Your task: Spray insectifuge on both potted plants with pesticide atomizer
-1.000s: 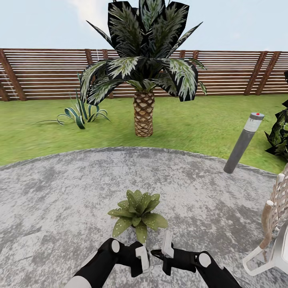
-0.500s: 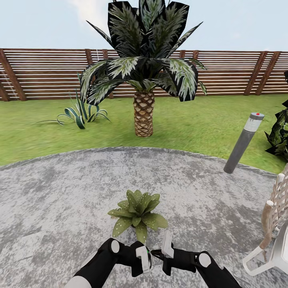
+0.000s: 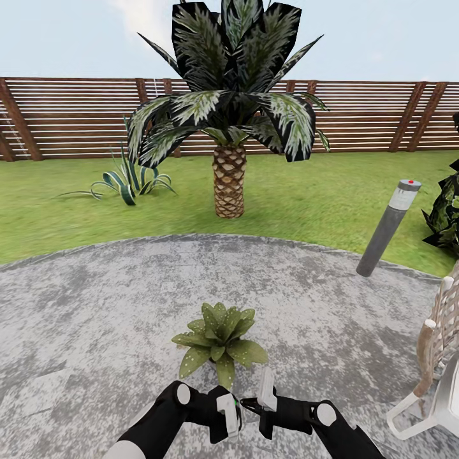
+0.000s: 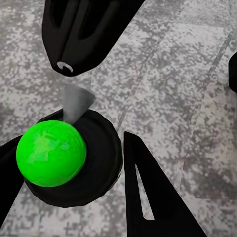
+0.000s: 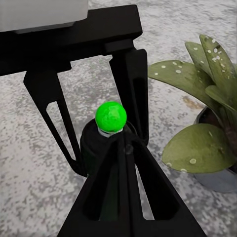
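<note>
Black left fingers (image 3: 228, 414) grip the atomizer (image 5: 104, 148) by its dark body; its green ball top (image 4: 51, 154) pokes up between them. Right fingers (image 3: 262, 403) sit just beside it, and I cannot tell if they squeeze it. A speckled potted plant (image 3: 220, 341) stands just ahead on the grey patio (image 3: 95, 306).

Mottled rough stone patio (image 3: 95, 306), slatted brown wooden fence (image 3: 76, 115).

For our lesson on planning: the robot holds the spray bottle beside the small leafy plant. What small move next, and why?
Probably press the dark, green-topped spray bottle, aimed at the low broad-leaved potted plant: the left hand grips it, the shut right hand meets it, and pale specks dot the leaves.
</note>
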### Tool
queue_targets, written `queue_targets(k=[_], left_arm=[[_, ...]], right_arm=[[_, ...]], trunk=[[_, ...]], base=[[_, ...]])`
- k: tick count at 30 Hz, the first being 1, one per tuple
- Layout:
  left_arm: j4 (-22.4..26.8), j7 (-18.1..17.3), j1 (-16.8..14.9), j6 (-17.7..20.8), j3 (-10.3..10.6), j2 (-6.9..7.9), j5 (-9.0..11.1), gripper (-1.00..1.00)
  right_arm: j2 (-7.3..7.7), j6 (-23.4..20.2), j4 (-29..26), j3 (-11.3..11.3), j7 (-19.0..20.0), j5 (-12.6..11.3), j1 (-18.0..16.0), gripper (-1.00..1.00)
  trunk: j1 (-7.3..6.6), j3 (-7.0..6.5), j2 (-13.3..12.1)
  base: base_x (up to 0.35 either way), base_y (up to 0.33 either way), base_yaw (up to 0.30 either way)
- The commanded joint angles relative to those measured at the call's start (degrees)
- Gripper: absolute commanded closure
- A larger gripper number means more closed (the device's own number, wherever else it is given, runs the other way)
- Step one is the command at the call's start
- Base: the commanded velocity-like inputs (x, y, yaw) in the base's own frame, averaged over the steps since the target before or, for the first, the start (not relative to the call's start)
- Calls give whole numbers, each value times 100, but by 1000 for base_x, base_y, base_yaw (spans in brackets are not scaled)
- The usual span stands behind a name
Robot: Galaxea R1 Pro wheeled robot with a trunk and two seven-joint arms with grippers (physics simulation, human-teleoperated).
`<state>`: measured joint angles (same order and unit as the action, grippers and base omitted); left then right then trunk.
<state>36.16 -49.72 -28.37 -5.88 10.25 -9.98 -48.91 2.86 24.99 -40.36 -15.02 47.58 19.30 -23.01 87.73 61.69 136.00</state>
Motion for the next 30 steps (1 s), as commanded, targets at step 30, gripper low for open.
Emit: queue_targets(k=[30], left_arm=[[-322,-2,8,-247,15,248,278,100]], right_arm=[[4,25,-7,-10,-12,39,-2,100]], trunk=[[-1,5,2]], base=[[0,0,0]])
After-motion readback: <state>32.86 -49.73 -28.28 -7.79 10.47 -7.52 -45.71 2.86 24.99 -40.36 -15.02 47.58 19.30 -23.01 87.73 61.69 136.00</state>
